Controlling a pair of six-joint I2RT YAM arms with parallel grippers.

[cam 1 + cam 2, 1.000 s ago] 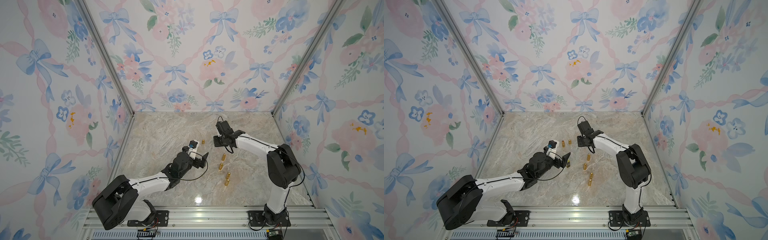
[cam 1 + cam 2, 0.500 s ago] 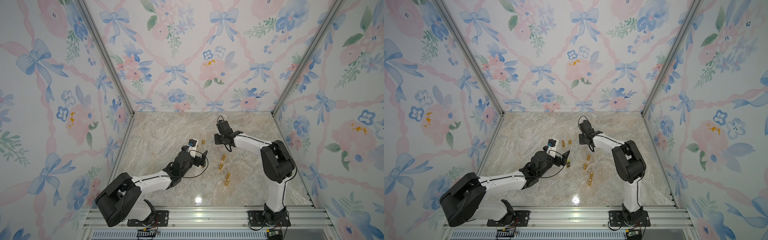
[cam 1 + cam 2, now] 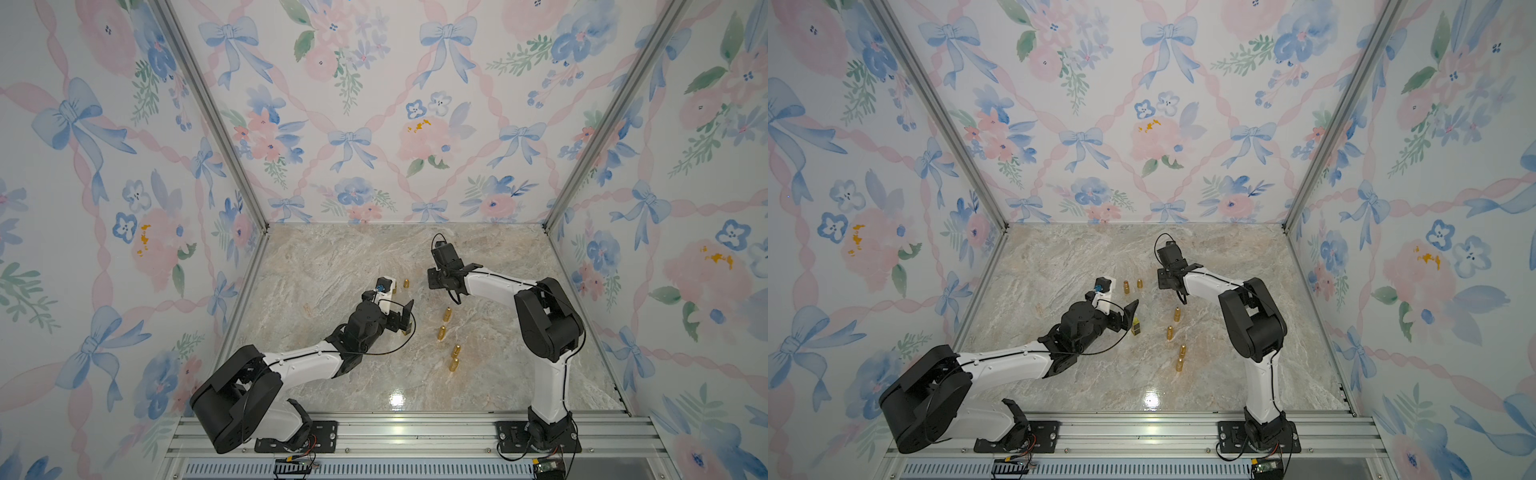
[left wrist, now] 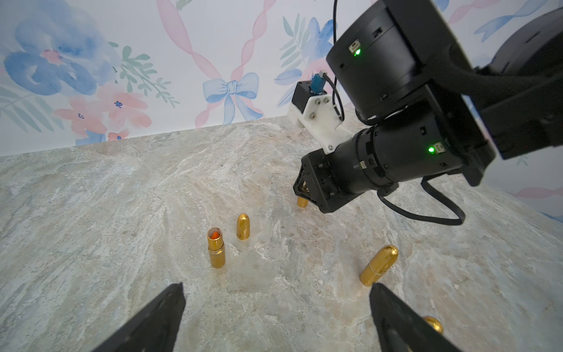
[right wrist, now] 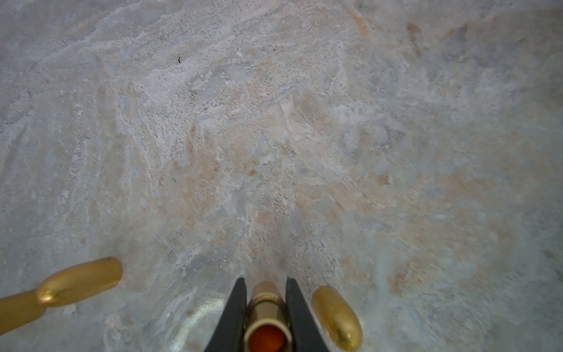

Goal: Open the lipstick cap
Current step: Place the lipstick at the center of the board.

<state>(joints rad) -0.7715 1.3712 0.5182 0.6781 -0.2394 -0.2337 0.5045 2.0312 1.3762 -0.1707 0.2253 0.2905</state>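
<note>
Where the near row stands: four capped lipsticks [image 3: 454, 365] line up right of centre on the marble table [image 3: 332, 266], running near to far. None looks touched in either top view.
Left gripper [image 4: 275, 286]: just left of that row, well above the table, jaws spread as wide as they go and holding nothing. A small gold-and-dark piece [image 3: 1136, 326] sits at its tip, too small to identify.
Open lipstick [image 4: 216, 248]: farther back, standing upright with its cap off and the orange-red stick showing.
Loose cap [image 4: 242, 226]: upright just beside the open lipstick, not touching it.
Right gripper [image 5: 265, 282]: farthest back and right of the open lipstick, pointing down at the table. Its fingers [image 5: 236, 304] are clamped on a gold tube [image 5: 266, 301] whose open mouth shows red inside. There is no cap on it.
Second cap [image 5: 336, 317]: on the table just beside the held tube, free of the gripper.
Done: by the look of it, the cap is already off. Two lipsticks show colour and two caps are loose.
Left: probably only to set the tube down and let go. Whether its base touches the table cannot be told. The four in the near row are capped, should they count too.
</note>
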